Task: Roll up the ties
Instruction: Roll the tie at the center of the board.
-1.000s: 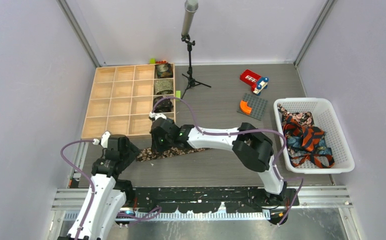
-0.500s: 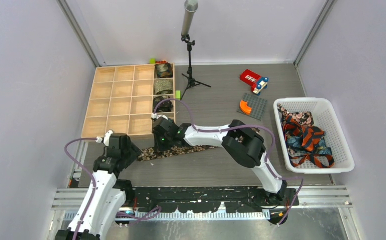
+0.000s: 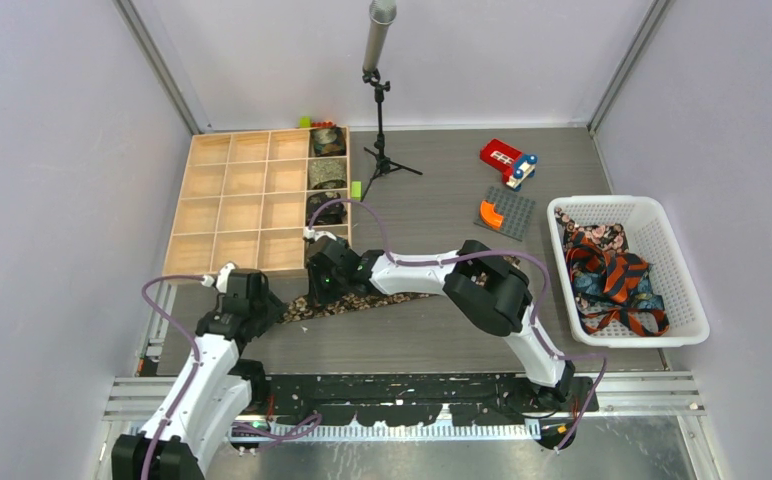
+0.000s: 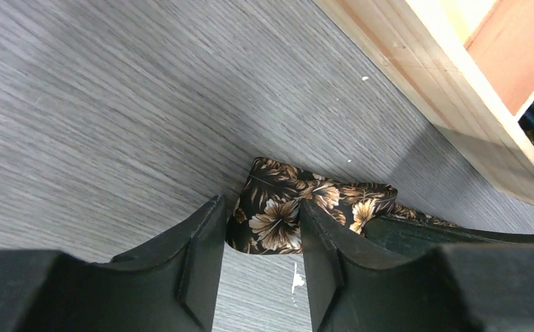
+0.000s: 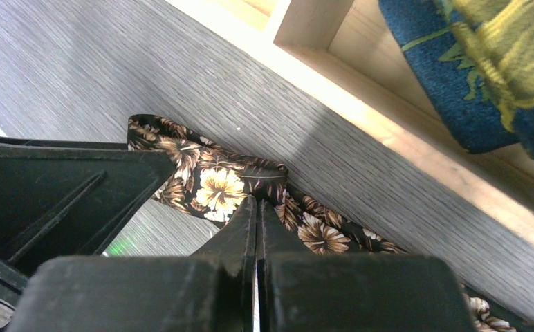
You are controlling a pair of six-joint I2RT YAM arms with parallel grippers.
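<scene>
Roll start | left gripper [image 4: 261, 207] half-open astride folded end of dark floral fabric necktie [image 4: 278, 225] | right gripper [image 5: 256, 202] closed, pressing on it | next: you pinch the fold, roll rightward.

far left on the tabletop [image 3: 432, 180]: divided tray [image 3: 232, 200], with coiled ties [image 3: 328, 172] in its right-hand column. just before its near edge: flat tie [image 5: 223, 190], its left end between the parted jaws of the left end effector [image 4: 261, 235], right end effector [image 5: 256, 207] on top, further right. far right: basket [image 3: 684, 270] with loose ties [image 3: 612, 275] inside. behind, mid-tabletop: stand [image 3: 380, 160], with toys [image 3: 507, 165] to its right.
</scene>
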